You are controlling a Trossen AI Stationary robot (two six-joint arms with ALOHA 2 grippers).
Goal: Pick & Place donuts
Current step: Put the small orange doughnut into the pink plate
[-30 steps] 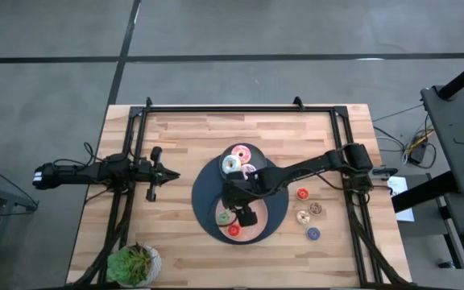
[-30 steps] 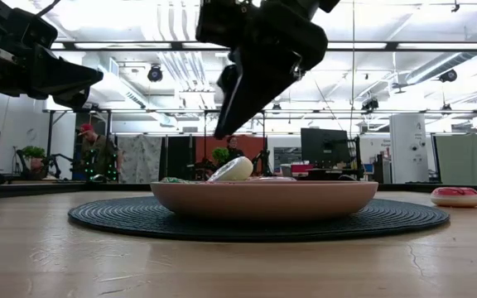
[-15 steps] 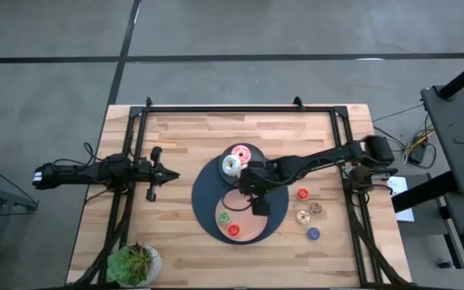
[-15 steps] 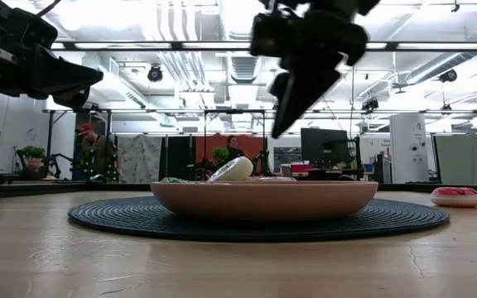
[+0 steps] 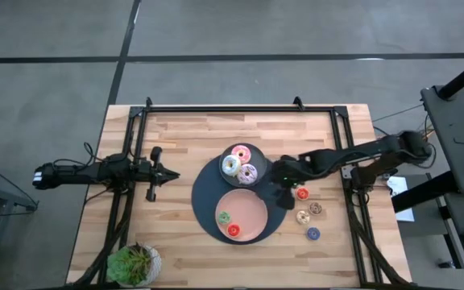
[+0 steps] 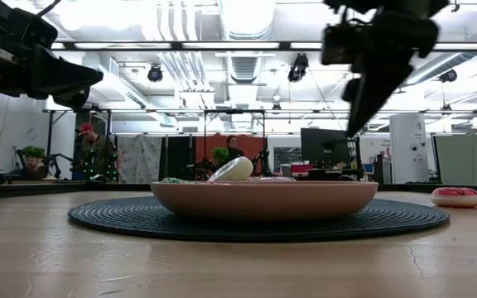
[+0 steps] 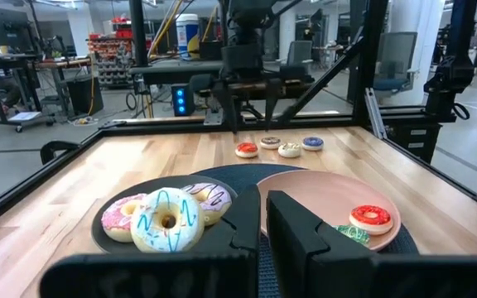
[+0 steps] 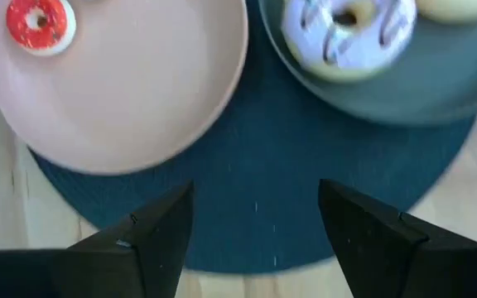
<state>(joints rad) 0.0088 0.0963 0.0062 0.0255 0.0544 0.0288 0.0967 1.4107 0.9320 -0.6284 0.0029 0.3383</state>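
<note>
So the right gripper (image 5: 283, 196) has pulled back off the pink plate (image 5: 256, 211) since a second ago and now hangs over the dark mat's (image 5: 208, 201) right edge, fingers spread wide with nothing between them. On the pink plate sit a green donut (image 5: 225, 218) and a red donut (image 5: 234, 230), well apart from the gripper. The grey plate (image 5: 258, 158) just beside it holds the three bigger ones: pink donut (image 5: 241, 153), white donut (image 5: 231, 166) and lilac donut (image 5: 248, 173). Off the mat on the bare wood to the right lie another red one (image 5: 302, 193), a tan one (image 5: 303, 217), a brown one (image 5: 316, 209) and a blue one (image 5: 313, 234). The left gripper (image 5: 167, 175) waits at the table's left side, fingers closed on nothing. A potted plant (image 5: 133, 263) sits at the near left corner.
</note>
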